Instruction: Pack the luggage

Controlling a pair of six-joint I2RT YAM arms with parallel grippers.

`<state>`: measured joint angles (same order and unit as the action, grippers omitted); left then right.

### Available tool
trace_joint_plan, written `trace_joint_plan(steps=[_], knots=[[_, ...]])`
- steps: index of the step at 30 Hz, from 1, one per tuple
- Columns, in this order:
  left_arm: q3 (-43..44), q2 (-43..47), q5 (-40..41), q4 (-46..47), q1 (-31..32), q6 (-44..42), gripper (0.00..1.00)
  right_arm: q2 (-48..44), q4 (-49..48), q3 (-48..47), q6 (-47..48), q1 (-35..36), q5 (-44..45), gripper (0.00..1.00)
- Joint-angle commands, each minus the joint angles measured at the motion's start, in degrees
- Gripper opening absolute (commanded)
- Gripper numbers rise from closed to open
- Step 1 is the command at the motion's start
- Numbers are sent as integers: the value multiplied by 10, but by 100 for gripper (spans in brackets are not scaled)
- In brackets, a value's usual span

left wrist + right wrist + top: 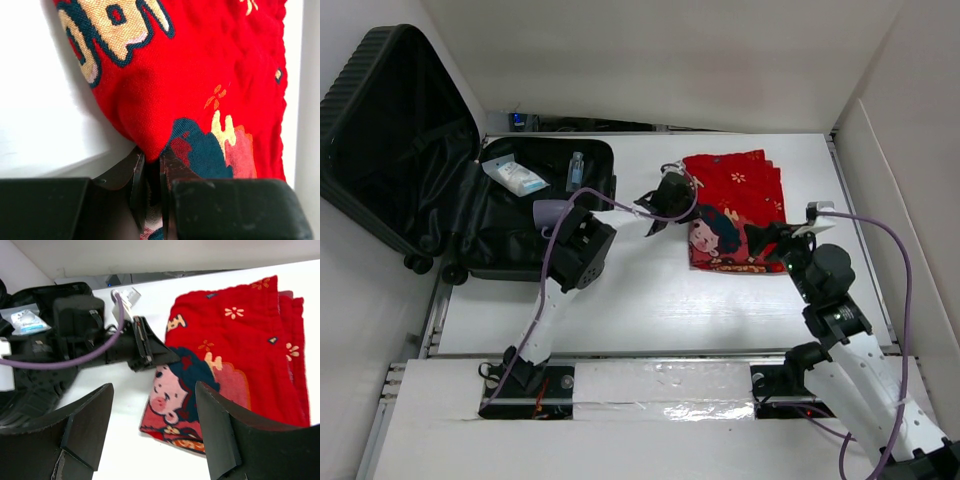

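Black fingers [137, 186] of the left gripper [150, 175] sit almost closed, pinching the left edge of a red cloth [200, 75] with a cartoon print. The right gripper [154, 390] is spread wide and holds nothing, with the cloth just beyond its fingertips. The luggage [400, 130] lies open, lid raised, well apart to the left of both grippers. A white packet and a clear bottle can be seen in it, and the left arm [560, 290] hides one corner.
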<state>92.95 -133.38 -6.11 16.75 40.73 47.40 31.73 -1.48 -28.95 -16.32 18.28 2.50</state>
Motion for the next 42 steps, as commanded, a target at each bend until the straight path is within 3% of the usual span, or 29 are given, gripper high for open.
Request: trace_joint_plan(steps=[1, 13, 16, 17, 20, 25, 31, 35, 36, 39, 41, 42], knots=[[29, 119, -1, -43, -29, -82, 0, 0, -41, 8, -1, -4, -14, 72], [29, 362, 21, -290, -166, -240, 0, -53, -16, 5, 1, -9, -21, 72], [-4, 422, 49, -316, -236, -261, 0, -52, -14, 5, 1, -9, -21, 72], [-19, 450, 49, -318, -286, -261, 0, -51, -13, 3, 2, -9, -37, 72], [-102, 494, 20, -306, -360, -243, 0, -50, -8, -1, 4, -9, -41, 72], [-209, 509, 56, -305, -455, -230, 0, -38, -13, 1, 7, -9, -38, 72], [-285, 515, 125, -330, -504, -238, 0, -19, 3, -12, 14, -9, -49, 72], [-304, 516, 250, -345, -515, -251, 0, -23, 3, -11, 15, -9, -51, 72], [-302, 512, 267, -347, -515, -247, 3, -24, 3, -10, 15, -9, -51, 72], [-290, 488, 248, -341, -535, -248, 34, -24, -6, -7, 12, -9, -59, 72], [-256, 469, 253, -356, -535, -242, 44, -22, -8, -6, 12, -9, -65, 72], [-246, 472, 257, -367, -535, -238, 56, -21, -8, -6, 12, -9, -70, 73]])
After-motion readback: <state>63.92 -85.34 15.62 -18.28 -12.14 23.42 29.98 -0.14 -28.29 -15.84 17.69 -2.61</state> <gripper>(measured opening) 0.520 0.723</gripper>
